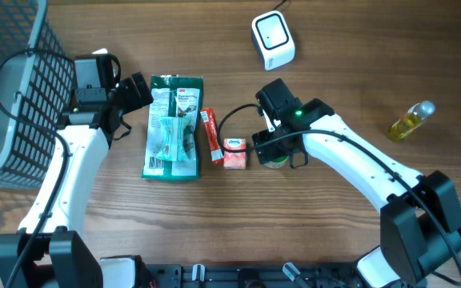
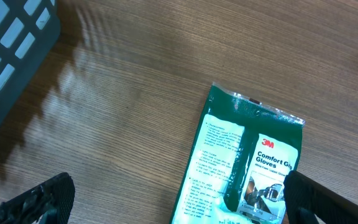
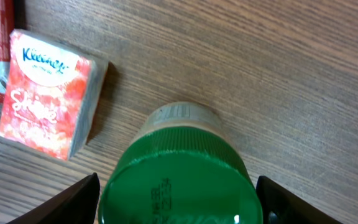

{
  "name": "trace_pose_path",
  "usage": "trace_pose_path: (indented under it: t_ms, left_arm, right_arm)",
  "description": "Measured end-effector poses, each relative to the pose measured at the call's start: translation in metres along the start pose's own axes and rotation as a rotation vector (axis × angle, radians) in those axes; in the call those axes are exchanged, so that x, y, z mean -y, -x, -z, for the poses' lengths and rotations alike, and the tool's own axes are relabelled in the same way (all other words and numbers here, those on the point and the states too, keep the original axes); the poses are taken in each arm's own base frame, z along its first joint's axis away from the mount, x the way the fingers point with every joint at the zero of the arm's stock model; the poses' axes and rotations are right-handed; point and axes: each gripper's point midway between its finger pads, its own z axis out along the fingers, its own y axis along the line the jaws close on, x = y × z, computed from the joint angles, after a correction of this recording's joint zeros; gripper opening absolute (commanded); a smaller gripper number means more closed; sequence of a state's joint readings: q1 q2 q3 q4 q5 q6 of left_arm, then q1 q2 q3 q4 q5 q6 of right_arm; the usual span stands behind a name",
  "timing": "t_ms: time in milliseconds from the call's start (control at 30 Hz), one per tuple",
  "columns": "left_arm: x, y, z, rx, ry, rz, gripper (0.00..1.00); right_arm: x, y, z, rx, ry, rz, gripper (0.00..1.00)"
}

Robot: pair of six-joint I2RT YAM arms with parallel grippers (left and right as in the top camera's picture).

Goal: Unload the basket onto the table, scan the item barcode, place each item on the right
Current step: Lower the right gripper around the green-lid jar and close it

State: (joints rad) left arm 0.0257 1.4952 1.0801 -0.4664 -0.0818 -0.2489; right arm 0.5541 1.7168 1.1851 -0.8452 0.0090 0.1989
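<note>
As seen from the right wrist, the right hand (image 3: 178,202) is open over a green-capped jar (image 3: 179,168) — dark fingers (image 3: 73,202) at opposite sides of the wide cap, spread well apart to take it. Looks straight down on the cap, with a line of stamped characters on the lid, too small to read, and a strip of pale label showing past its far edge. The jar is standing on the bench (image 1: 350,72).

Just beside the jar, on its left, a small Kleenex pack (image 3: 45,102) in orange-red, lying flat, close to the cap but apart from it. Next over, a slim red stick pack (image 1: 211,134), right up against the tissues; touching or not, cannot tell. Further left, a green 3M gloves pack (image 1: 173,126), flat on the wood, its long side running up the bench.

By that pack's upper left corner, the left hand (image 2: 182,202), jaws wide apart and holding nothing, with one dark finger overlapping the pack's edge in the wrist view. Beyond that arm, a grey mesh basket (image 1: 6,88) at the bench's left end.

Well apart from the jar, up toward the far edge, a white scanner box (image 1: 273,38) with its cable running off the top. Off to the right — clear of everything else — a small bottle (image 1: 410,122) of yellow liquid, lying at a slant.
</note>
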Motion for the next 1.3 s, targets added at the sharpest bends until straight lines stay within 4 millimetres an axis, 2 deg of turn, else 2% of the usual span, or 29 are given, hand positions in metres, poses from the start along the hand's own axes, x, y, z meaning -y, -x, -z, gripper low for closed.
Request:
trace_pose_path:
  t_ms: [200,267,333,433,633,667,767,867,967,1033,1167,1300]
  left_arm:
    - [0.0,0.0,0.0,0.0,0.0,0.0,1.0]
    - [0.0,0.0,0.0,0.0,0.0,0.0,1.0]
    - [0.0,0.0,0.0,0.0,0.0,0.0,1.0]
    - [0.0,0.0,0.0,0.0,0.0,0.0,1.0]
    - [0.0,0.0,0.0,0.0,0.0,0.0,1.0]
    - [0.0,0.0,0.0,0.0,0.0,0.0,1.0]
    - [0.0,0.0,0.0,0.0,0.0,0.0,1.0]
    - [0.0,0.0,0.0,0.0,0.0,0.0,1.0]
    - [0.0,0.0,0.0,0.0,0.0,0.0,1.0]
    - [0.0,0.0,0.0,0.0,0.0,0.0,1.0]
    - [0.0,0.0,0.0,0.0,0.0,0.0,1.0]
    - [0.0,0.0,0.0,0.0,0.0,0.0,1.0]
  right_arm:
    - [0.001,-0.004,0.0,-0.016,-0.003,0.001,0.8]
    - [0.001,-0.005,0.0,-0.022,-0.004,0.001,0.77]
    - [0.001,-0.007,0.0,-0.027,-0.005,0.004,0.7]
    - [0.002,-0.007,0.0,-0.027,-0.009,0.007,0.68]
    - [0.016,-0.004,0.001,-0.005,-0.093,-0.103,0.67]
    - [0.02,-0.003,0.001,0.003,-0.115,-0.148,0.68]
    - [0.026,-0.001,0.002,0.021,-0.147,-0.225,0.8]
    - [0.029,-0.001,0.002,0.025,-0.166,-0.246,0.92]
    - [0.031,-0.002,0.003,0.023,-0.178,-0.243,0.93]
    - [0.032,-0.003,0.003,0.021,-0.179,-0.239,0.99]
    - [0.037,0.002,0.002,0.029,-0.17,-0.223,1.0]
    - [0.031,0.005,0.001,0.03,-0.116,-0.171,0.99]
